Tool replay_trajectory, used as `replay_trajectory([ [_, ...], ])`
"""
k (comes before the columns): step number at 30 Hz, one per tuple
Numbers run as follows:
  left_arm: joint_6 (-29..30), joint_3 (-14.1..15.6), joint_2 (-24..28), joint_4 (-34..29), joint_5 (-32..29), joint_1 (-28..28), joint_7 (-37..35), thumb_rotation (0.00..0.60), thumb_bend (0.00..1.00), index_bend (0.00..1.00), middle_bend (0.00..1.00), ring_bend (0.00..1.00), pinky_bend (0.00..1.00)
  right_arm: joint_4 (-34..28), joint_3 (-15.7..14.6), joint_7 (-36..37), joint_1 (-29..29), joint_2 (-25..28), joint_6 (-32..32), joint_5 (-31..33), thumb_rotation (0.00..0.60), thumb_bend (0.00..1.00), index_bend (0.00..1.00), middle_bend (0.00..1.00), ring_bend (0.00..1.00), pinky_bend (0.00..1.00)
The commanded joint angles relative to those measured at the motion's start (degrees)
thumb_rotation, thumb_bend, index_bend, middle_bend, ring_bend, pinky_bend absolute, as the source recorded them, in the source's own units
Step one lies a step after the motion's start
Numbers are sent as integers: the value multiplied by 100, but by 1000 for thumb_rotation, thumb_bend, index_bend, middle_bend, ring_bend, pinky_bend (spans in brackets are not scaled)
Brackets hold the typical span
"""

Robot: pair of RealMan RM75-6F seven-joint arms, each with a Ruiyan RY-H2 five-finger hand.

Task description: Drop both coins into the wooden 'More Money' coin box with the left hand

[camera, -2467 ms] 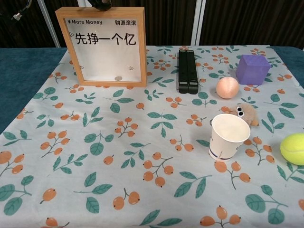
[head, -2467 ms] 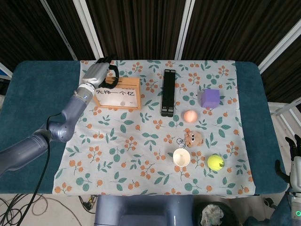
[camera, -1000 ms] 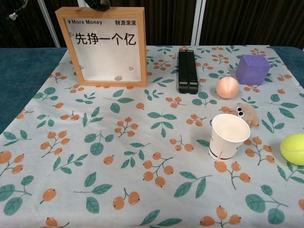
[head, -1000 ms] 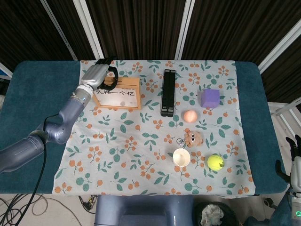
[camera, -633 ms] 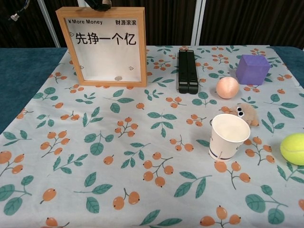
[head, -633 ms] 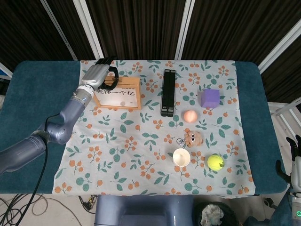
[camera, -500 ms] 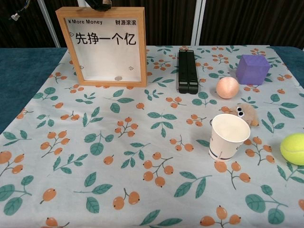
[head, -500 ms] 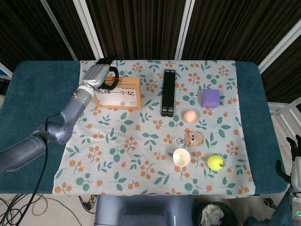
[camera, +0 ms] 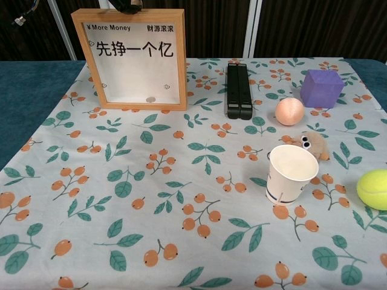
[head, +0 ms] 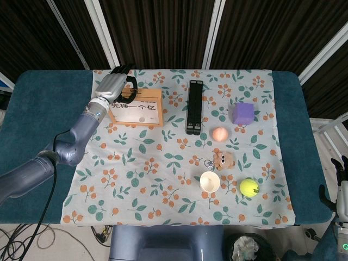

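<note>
The wooden 'More Money' coin box (camera: 136, 57) stands upright at the far left of the cloth, also seen from above (head: 137, 109). One small coin (camera: 152, 98) lies inside it at the bottom of the window. My left hand (head: 114, 84) hovers over the box's top edge, its dark fingertips (camera: 128, 6) curled down onto the top rim. No second coin shows, and anything between those fingertips is hidden. My right hand (head: 340, 185) hangs off the table's right front corner, fingers apart and empty.
A black folded stand (head: 194, 106) lies right of the box. Further right are a purple cube (head: 243, 113), a peach ball (head: 219, 134), a furry keyring toy (head: 223, 159), a paper cup (head: 209, 181) and a tennis ball (head: 249, 187).
The left hand has stayed over the box's top edge, with only small shifts of its fingers. The single coin inside the box has not moved.
</note>
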Motion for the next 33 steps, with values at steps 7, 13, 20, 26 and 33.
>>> replay_trajectory([
  [7, 28, -2, -4, 11, 49, 8, -5, 600, 564, 584, 14, 0, 0, -3, 0, 7, -1, 3, -4, 3, 600, 513, 152, 20, 0, 0],
  [13, 34, 3, 4, 9, 78, 8, 7, 600, 558, 556, 9, 0, 0, -9, 2, 9, -1, 9, -12, 17, 600, 512, 152, 20, 0, 0],
  [20, -8, 7, 9, -3, 55, -7, 27, 600, 546, 523, 4, 0, 0, -15, -1, 16, 1, 19, -28, 26, 600, 512, 152, 20, 0, 0],
  [26, -6, 8, 2, 14, 37, -21, 58, 600, 535, 506, 4, 0, 0, -20, 3, 10, 2, 23, -30, 37, 600, 511, 152, 20, 0, 0],
  [33, 24, 8, 7, 15, 20, -24, 98, 600, 511, 495, 3, 0, 0, -26, -3, 4, 2, 28, -36, 38, 600, 513, 152, 20, 0, 0],
])
